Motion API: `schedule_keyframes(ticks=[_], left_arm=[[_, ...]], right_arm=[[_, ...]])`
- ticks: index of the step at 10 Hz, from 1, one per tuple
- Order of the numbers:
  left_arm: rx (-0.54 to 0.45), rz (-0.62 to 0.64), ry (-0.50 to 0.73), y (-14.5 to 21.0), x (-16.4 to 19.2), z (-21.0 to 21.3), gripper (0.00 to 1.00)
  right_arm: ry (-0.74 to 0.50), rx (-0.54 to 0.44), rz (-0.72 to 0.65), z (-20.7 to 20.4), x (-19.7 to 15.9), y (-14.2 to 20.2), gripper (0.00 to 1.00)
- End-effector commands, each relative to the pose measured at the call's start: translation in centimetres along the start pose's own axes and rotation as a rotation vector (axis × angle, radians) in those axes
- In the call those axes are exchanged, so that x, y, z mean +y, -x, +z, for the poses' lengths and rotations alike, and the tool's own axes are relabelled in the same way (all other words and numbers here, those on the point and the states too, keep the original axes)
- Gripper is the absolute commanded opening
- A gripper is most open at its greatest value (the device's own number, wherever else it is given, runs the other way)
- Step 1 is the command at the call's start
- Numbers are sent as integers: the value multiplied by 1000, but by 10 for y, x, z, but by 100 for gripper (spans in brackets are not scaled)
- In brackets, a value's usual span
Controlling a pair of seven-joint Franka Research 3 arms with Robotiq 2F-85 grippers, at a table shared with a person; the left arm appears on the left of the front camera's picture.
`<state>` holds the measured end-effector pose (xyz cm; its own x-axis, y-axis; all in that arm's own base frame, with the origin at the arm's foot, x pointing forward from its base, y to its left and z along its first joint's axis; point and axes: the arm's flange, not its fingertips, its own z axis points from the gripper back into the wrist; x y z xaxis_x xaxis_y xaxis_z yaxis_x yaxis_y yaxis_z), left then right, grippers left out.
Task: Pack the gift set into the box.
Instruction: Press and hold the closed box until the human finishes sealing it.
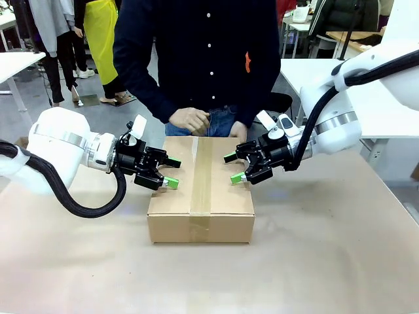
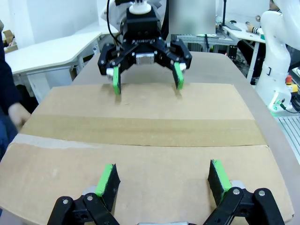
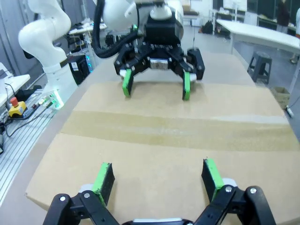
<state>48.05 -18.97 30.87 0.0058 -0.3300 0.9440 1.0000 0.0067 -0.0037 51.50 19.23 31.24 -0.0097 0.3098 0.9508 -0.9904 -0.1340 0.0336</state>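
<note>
Box [image 1: 200, 196] sits at frame centre on the bench [image 1: 327, 261], flaps closed, a tape strip [image 1: 201, 173] running along the centre seam. The gift set is presumably inside; the closed flaps hide it.

Left claw [image 1: 173, 171] comes in from frame left and hovers over the left flap, fingers spread wide, holding nothing. Right claw [image 1: 234, 168] mirrors it from frame right over the right flap, likewise wide open and empty. Judgement: the two claws face each other across the seam, placed to press the flaps flat.

Person's hands are just beyond the far edge of the box, upper centre.
</note>
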Motion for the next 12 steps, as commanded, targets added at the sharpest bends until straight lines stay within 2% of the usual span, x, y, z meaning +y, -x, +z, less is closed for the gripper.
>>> schedule_keyframes(ticks=[1,2,3,4,6,7,8,12], left_arm=[[-112,-67,-42,-29,-29,41,100],[-262,-112,-25,-38,-52,82,100],[-403,-132,-23,-30,-68,123,100],[-529,-166,-10,-6,-83,163,100],[-775,-147,-225,56,-113,233,100],[-534,-155,-94,-23,-90,172,100],[-534,-155,-94,-23,-90,172,100],[-534,-155,-94,-23,-90,172,100]], right_arm=[[49,-156,52,41,29,-46,100],[135,-272,102,79,51,-60,100],[193,-400,141,120,76,-58,100],[310,-462,140,156,95,-39,100],[598,-542,73,206,129,22,100],[619,-543,36,210,134,45,100],[464,-499,61,208,122,-11,100],[464,-499,61,208,122,-11,100]])
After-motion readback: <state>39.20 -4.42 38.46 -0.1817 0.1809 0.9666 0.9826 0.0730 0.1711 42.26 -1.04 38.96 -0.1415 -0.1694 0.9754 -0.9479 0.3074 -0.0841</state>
